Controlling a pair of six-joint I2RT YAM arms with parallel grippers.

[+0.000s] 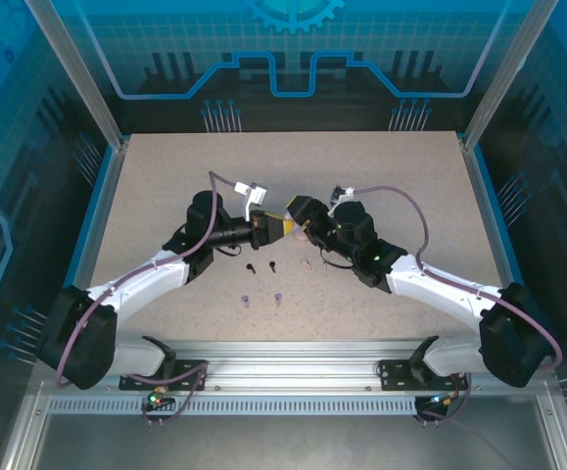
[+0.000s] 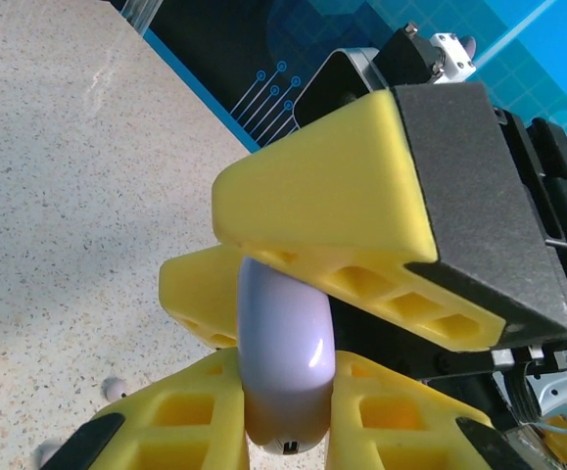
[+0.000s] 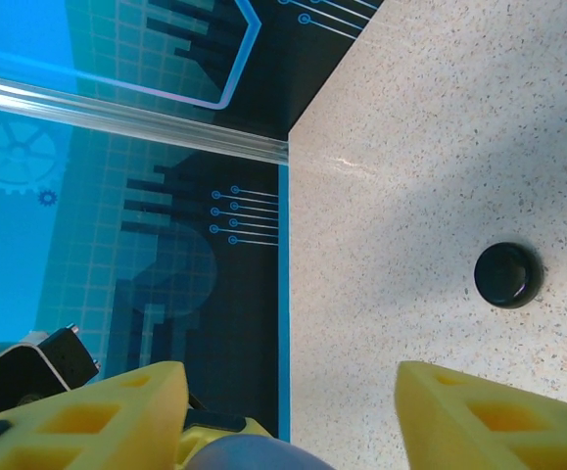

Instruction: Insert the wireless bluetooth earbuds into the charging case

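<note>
Speckled beige tabletop [image 1: 165,176], blue circuit-print walls [image 1: 293,59], aluminium frame [image 1: 77,73]

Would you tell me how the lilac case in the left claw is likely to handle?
The lilac case looks glossy, with a bright highlight, so it may slip in the left claw. Its rounded shell would probably roll if released. It seems rigid, undented.

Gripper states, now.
Left gripper: shut on the lilac case.
Right gripper: open, fingers astride the same case.
</note>
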